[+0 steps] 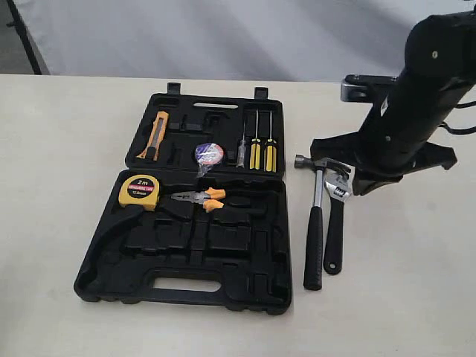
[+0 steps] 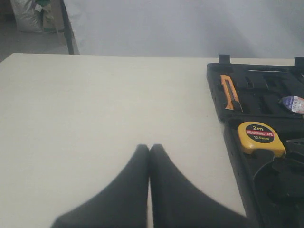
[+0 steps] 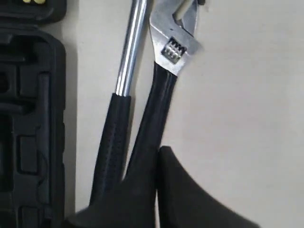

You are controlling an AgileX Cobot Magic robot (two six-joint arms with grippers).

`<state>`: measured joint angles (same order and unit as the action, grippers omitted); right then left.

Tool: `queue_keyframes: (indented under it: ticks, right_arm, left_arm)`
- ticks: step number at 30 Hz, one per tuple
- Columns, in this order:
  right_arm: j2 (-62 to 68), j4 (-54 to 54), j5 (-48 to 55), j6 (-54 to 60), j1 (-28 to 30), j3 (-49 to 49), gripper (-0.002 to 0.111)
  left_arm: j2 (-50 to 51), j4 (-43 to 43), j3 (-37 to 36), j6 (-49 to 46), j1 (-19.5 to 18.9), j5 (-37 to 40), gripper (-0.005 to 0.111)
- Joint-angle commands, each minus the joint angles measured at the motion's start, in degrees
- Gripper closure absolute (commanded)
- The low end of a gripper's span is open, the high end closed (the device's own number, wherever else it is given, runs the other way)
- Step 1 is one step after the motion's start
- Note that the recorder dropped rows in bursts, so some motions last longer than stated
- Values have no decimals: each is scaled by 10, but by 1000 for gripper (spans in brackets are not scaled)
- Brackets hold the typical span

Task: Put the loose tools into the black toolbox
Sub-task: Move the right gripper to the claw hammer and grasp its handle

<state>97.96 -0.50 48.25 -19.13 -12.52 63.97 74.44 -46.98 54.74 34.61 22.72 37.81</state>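
Observation:
The black toolbox [image 1: 277, 245] lies open on the table. The steel claw hammer [image 1: 315, 223] and the shorter adjustable wrench [image 1: 335, 227] lie side by side just right of it, heads towards the back. The small tape roll [image 1: 209, 155] sits in the lid half. My right gripper [image 3: 158, 153] is shut with nothing held; it hovers over the wrench [image 3: 164, 90] handle, beside the hammer [image 3: 113, 137]. My left gripper [image 2: 149, 148] is shut and empty over bare table, left of the toolbox [image 2: 232, 142].
In the box are a yellow tape measure [image 1: 137, 191], yellow-handled pliers [image 1: 201, 198], screwdrivers [image 1: 262, 152] and an orange utility knife [image 1: 155, 136]. The right arm's black body [image 1: 409, 111] stands at the back right. Bare tabletop lies right of the wrench and in front of the box.

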Motion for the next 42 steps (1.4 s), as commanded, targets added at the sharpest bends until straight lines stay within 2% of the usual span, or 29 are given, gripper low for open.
queue_keyframes:
  ticks: [1, 11, 13, 18, 20, 24, 29, 42]
  right_arm:
    - [39, 5, -91, -50, -6, 13, 108]
    - [156, 8, -120, -121, 1, 73, 108]
    - [163, 8, -121, -121, 1, 77, 101]
    - [171, 5, -142, -121, 1, 79, 64]
    - [171, 5, -153, -121, 1, 79, 59]
    - [171, 5, -165, -126, 1, 79, 64]
    - [171, 5, -165, -129, 1, 79, 77]
    - [171, 5, -161, -147, -2, 79, 76]
  left_arm:
    - [-5, 8, -5, 6, -2, -10, 105]
    - [-5, 8, -5, 6, -2, -10, 105]
    - [-5, 8, -5, 6, -2, -10, 105]
    - [-5, 8, -5, 6, -2, -10, 105]
    - [-5, 8, -5, 6, -2, -10, 105]
    - [-5, 8, -5, 6, -2, -10, 105]
    - [-5, 8, -5, 6, -2, -10, 105]
    - [-5, 8, -5, 6, -2, -10, 105]
